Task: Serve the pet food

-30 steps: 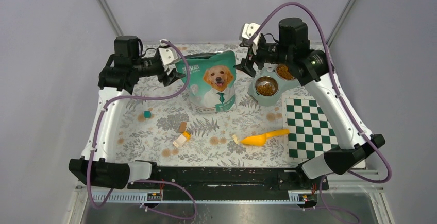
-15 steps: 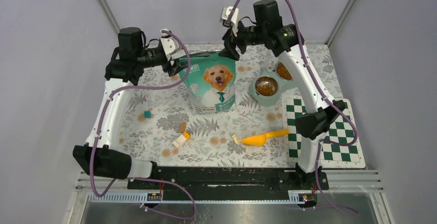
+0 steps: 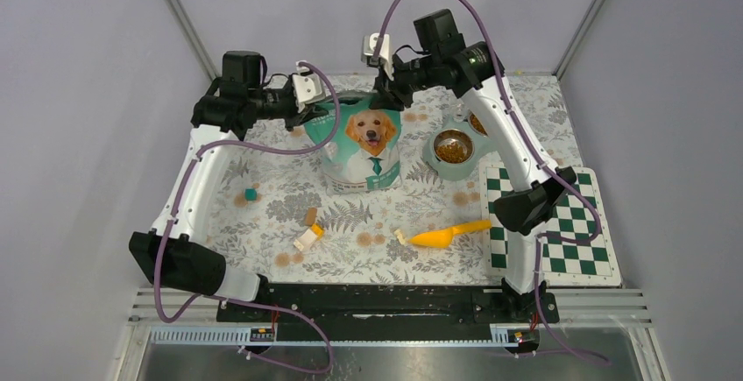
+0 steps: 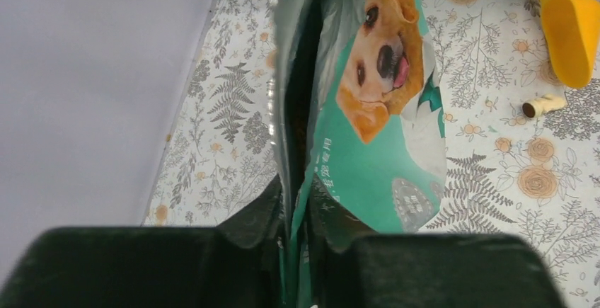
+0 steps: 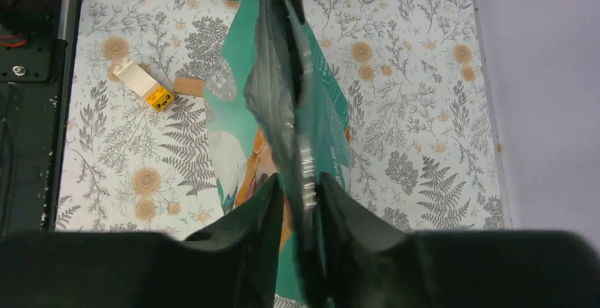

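The teal pet food bag (image 3: 364, 149) with the golden retriever stands upright at the middle back of the mat. My left gripper (image 3: 317, 106) is shut on the bag's top left corner; in the left wrist view the jaws (image 4: 301, 198) pinch the bag's rim (image 4: 332, 159). My right gripper (image 3: 383, 92) is at the top right corner, and the right wrist view shows its jaws (image 5: 298, 191) shut on the crinkled rim (image 5: 283, 110). Brown pet food (image 3: 452, 148) lies in the near bowl of the grey double feeder (image 3: 438, 167). The bag's mouth is a narrow dark slit.
A yellow scoop (image 3: 449, 236) lies on the floral mat in front of the bag. Small toy blocks are scattered: teal (image 3: 251, 194), brown (image 3: 309, 215), white-and-yellow (image 3: 307, 237). A green checkered mat (image 3: 548, 223) lies at the right, partly under the right arm.
The right arm swung left from the bowls to the bag's top right corner. The left gripper moved right to the top left corner. Both closed on the rim.
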`<action>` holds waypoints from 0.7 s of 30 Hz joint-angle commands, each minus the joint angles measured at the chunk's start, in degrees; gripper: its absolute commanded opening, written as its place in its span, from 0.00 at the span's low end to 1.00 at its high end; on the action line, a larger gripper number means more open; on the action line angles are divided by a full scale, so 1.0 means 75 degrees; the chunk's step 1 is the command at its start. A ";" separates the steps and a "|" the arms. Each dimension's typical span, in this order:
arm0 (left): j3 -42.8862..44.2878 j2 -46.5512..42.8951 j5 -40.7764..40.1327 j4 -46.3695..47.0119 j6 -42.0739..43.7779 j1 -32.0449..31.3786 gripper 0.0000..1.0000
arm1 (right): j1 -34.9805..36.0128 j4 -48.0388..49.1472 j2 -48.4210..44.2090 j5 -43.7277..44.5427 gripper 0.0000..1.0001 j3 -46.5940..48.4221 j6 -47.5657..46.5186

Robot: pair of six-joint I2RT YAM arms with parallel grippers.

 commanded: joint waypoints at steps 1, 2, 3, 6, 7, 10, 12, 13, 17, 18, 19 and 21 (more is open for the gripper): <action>0.0046 -0.0313 -0.0417 -0.0128 0.0575 -0.0033 0.09 | 0.0152 -0.0303 -0.0080 0.0529 0.21 0.0020 -0.0461; 0.0060 -0.0334 -0.0484 -0.0254 0.0697 -0.0040 0.05 | 0.0148 -0.0299 -0.0132 0.0678 0.13 0.0015 -0.0491; 0.0104 -0.0349 -0.0576 -0.0402 0.0818 -0.0035 0.01 | 0.0150 -0.0301 -0.0215 0.0821 0.07 0.0036 -0.0534; 0.0401 -0.0351 -0.0833 -0.0909 0.1241 -0.0038 0.00 | 0.0141 -0.0294 -0.0394 0.1353 0.00 0.0402 -0.0459; 0.0539 -0.0333 -0.0939 -0.1013 0.1333 -0.0032 0.00 | 0.0127 -0.0293 -0.0445 0.1512 0.00 0.0689 -0.0410; 0.1039 -0.0294 -0.1153 -0.1270 0.1559 -0.0038 0.00 | 0.0087 -0.0078 -0.0601 0.1996 0.00 0.1322 -0.0131; 0.1338 -0.0285 -0.1171 -0.1299 0.1589 -0.0039 0.00 | 0.0068 0.0179 -0.0792 0.2252 0.00 0.1479 -0.0012; 0.1464 -0.0265 -0.1160 -0.1291 0.1611 -0.0030 0.00 | 0.0054 0.0337 -0.0933 0.2332 0.00 0.1448 0.0028; 0.1668 -0.0306 -0.1044 -0.1163 0.1603 -0.0038 0.00 | 0.0062 0.1043 -0.1587 0.2562 0.00 0.0732 0.0108; 0.1621 -0.0361 -0.1010 -0.1060 0.1551 -0.0039 0.00 | 0.0062 0.1204 -0.1753 0.2573 0.00 0.0508 0.0139; 0.1553 -0.0423 -0.0968 -0.0996 0.1521 -0.0040 0.00 | 0.0062 0.1309 -0.1908 0.2561 0.00 0.0269 0.0172; 0.1422 -0.0563 -0.0903 -0.0979 0.1496 -0.0030 0.00 | 0.0059 0.1411 -0.2206 0.2491 0.00 -0.0126 0.0184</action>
